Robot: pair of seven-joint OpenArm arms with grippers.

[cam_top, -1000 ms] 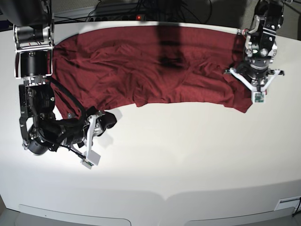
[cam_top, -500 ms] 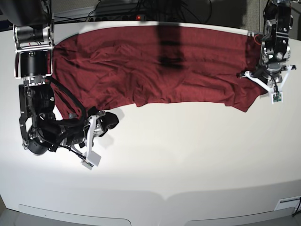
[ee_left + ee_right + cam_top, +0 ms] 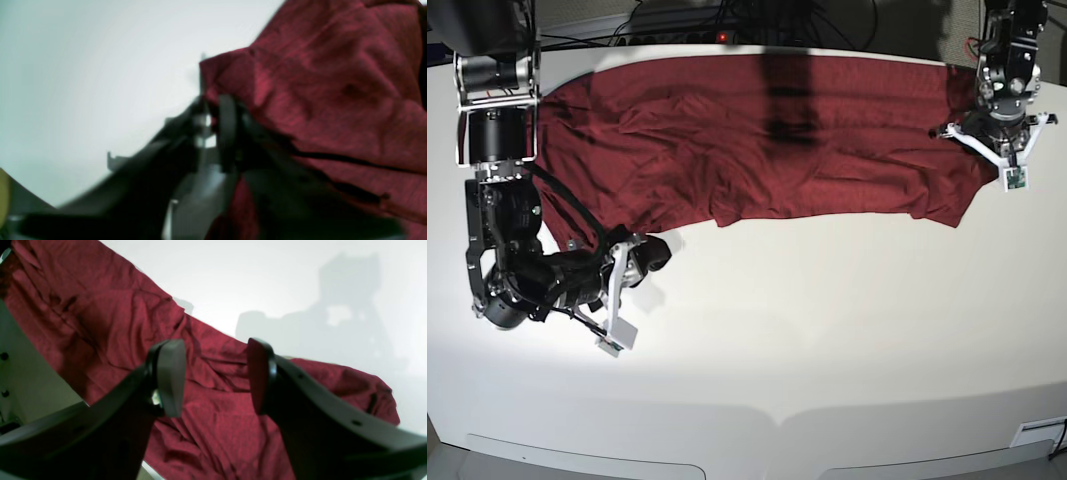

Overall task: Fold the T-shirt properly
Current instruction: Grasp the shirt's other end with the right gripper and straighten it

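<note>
The dark red T-shirt [image 3: 757,150] lies spread in a wide, wrinkled band along the far part of the white table. My left gripper [image 3: 992,140] hangs over its right end, against the fabric. The left wrist view is blurred: the left gripper [image 3: 213,113] has its dark fingers at a bunched edge of the T-shirt [image 3: 333,83], and the gap between them cannot be read. My right gripper [image 3: 652,255] sits just in front of the shirt's near edge at the left. In the right wrist view the right gripper [image 3: 215,373] is open and empty, with the T-shirt [image 3: 100,323] beyond it.
Bare white table [image 3: 827,330] stretches from the shirt's near edge to the front rim. Cables and a power strip with a red light [image 3: 722,37] run behind the table's back edge. The right arm's black body [image 3: 507,270] occupies the left side.
My left gripper has moved right and toward the far edge, dragging the shirt's right end outward and flattening it. The right arm has barely shifted.
</note>
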